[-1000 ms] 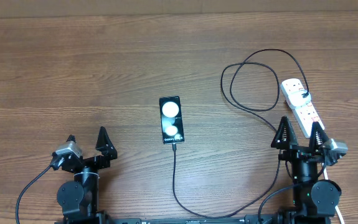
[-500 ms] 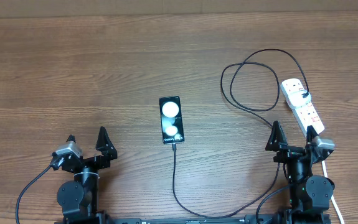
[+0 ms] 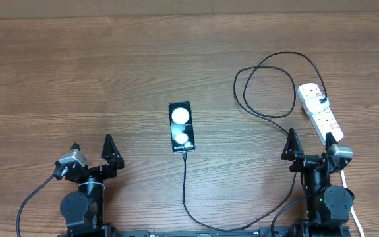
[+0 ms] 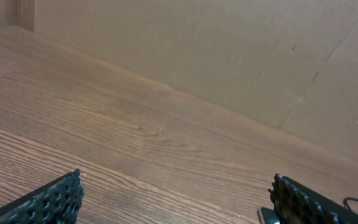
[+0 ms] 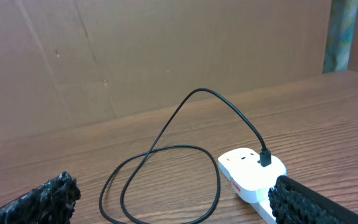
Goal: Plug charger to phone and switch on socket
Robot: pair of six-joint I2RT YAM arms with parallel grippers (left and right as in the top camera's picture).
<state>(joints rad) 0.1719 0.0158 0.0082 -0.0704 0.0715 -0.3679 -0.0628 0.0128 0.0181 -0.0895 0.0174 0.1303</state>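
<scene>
The black phone (image 3: 180,126) lies face up at the table's middle, its connector end toward me. The thin black charger cable (image 3: 268,89) loops at the right, plugs into the white power strip (image 3: 318,112) and runs along the front edge up to the phone's near end (image 3: 184,155). My left gripper (image 3: 91,149) is open and empty at the front left; the phone's corner (image 4: 267,215) shows by its right finger. My right gripper (image 3: 312,143) is open and empty just in front of the strip (image 5: 250,176) and cable loop (image 5: 166,168).
A brown cardboard wall (image 4: 228,50) stands behind the wooden table (image 3: 77,79). The strip's white cord (image 3: 354,214) runs off at the front right beside my right arm.
My right gripper turned slightly left about a second ago, moving off the strip's near end, and has held still since. The left arm has not moved.
</scene>
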